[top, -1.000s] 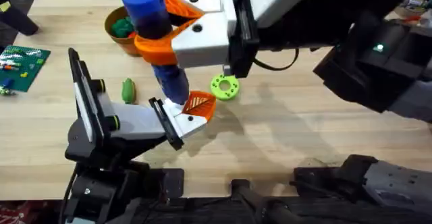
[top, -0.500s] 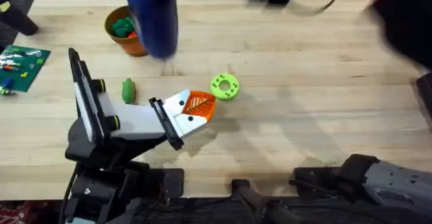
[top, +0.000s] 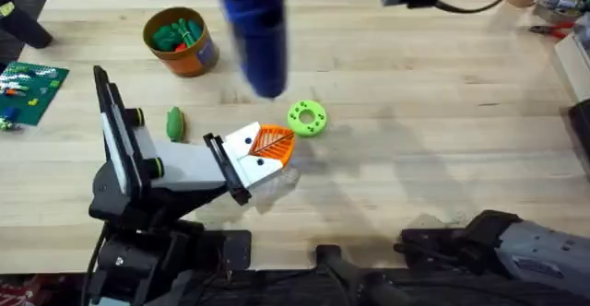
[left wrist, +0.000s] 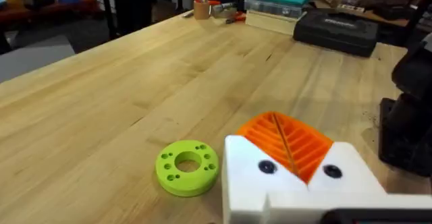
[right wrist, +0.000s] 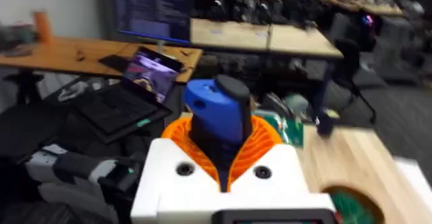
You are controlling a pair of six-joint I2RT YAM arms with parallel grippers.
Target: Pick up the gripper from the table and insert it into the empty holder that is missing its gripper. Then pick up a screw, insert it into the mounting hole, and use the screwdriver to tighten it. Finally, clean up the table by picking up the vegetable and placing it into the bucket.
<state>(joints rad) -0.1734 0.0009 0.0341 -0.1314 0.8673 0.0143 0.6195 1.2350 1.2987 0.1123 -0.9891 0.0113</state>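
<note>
The screwdriver (top: pixel 256 31) has shifted rightward, clamped in the right fingers (right wrist: pixel 223 153). One vegetable (top: pixel 174 123) lies on the counter (top: pixel 442 140), bucket (top: pixel 181 41) at twelve o'clock. Left fingers: empty.

green disc (top: pixel 306 119): flat on the wood, ring shape with small holes around it
circuit board (top: pixel 28 90): green, sitting off the far left edge
laptop (right wrist: pixel 135 92): open on a desk in the background room

R gripper (right wrist: pixel 223 166) clamped, raised high.
</note>
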